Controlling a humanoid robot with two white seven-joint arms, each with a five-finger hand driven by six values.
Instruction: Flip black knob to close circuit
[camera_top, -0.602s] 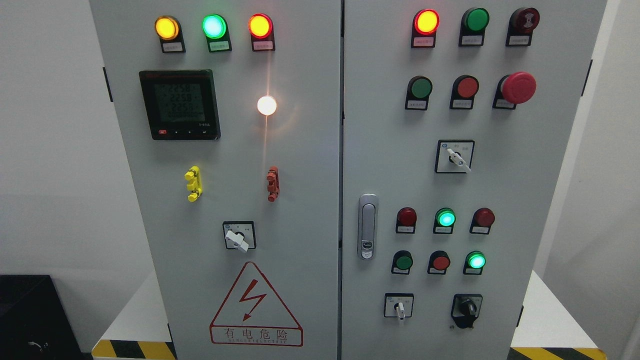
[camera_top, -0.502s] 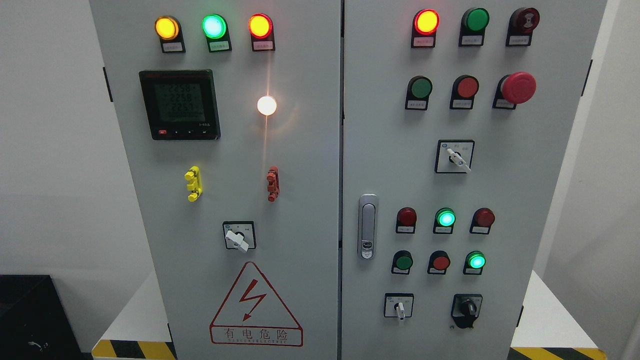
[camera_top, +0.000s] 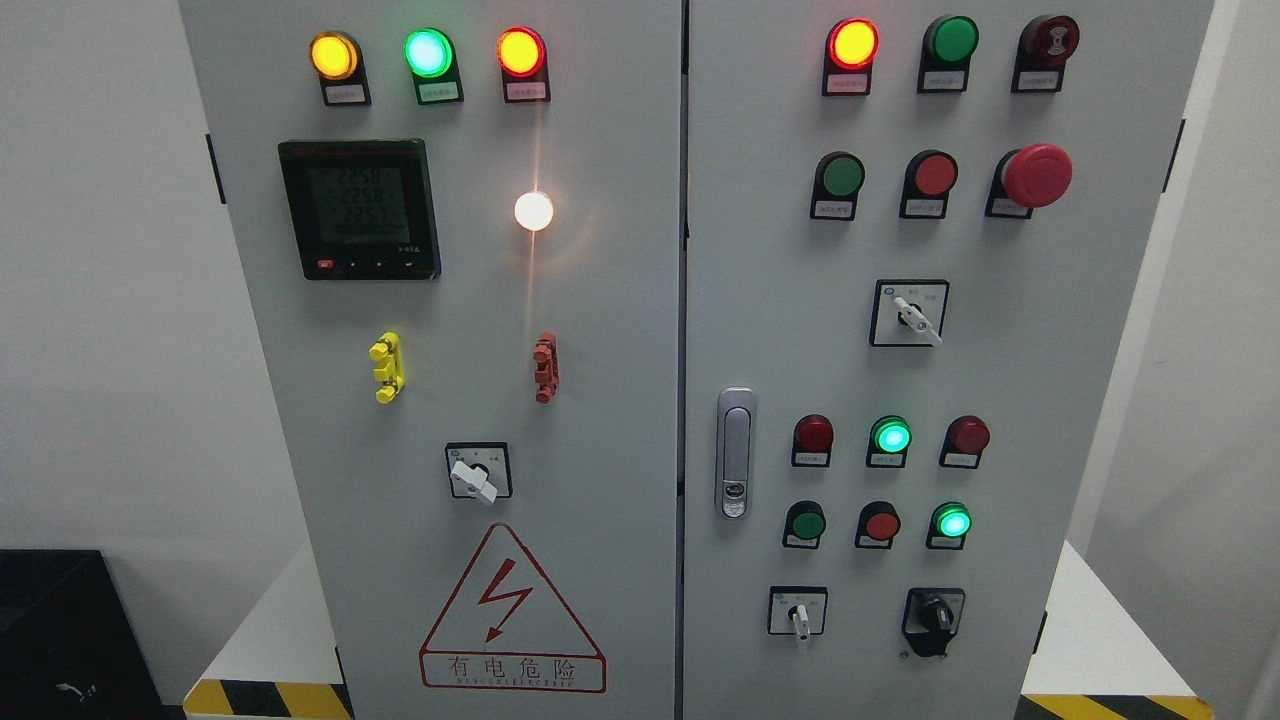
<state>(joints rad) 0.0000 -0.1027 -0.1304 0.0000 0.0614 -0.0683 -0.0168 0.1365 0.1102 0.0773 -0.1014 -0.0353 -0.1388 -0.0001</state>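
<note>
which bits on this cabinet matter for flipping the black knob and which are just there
Job: black knob, low on the right door; no robot hand in view.

Just there: white-handled selector beside it, red mushroom button, door handle, meter display, warning triangle.

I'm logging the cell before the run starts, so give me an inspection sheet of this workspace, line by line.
Surface: grey two-door electrical cabinet, both doors shut, standing on a white base with yellow-black hazard stripes.
Job's things: black knob at the lower right of the right door, untouched.
Clutter: nothing seen on the panel. Other controls include white-handled selector switches, a red mushroom stop button, a lit digital meter, several lit indicator lamps, a door latch and a high-voltage warning sign.
Robot hands: neither robot hand in view.
Cables: nothing seen.
Surroundings: plain white walls; a black box at the lower left.
</note>
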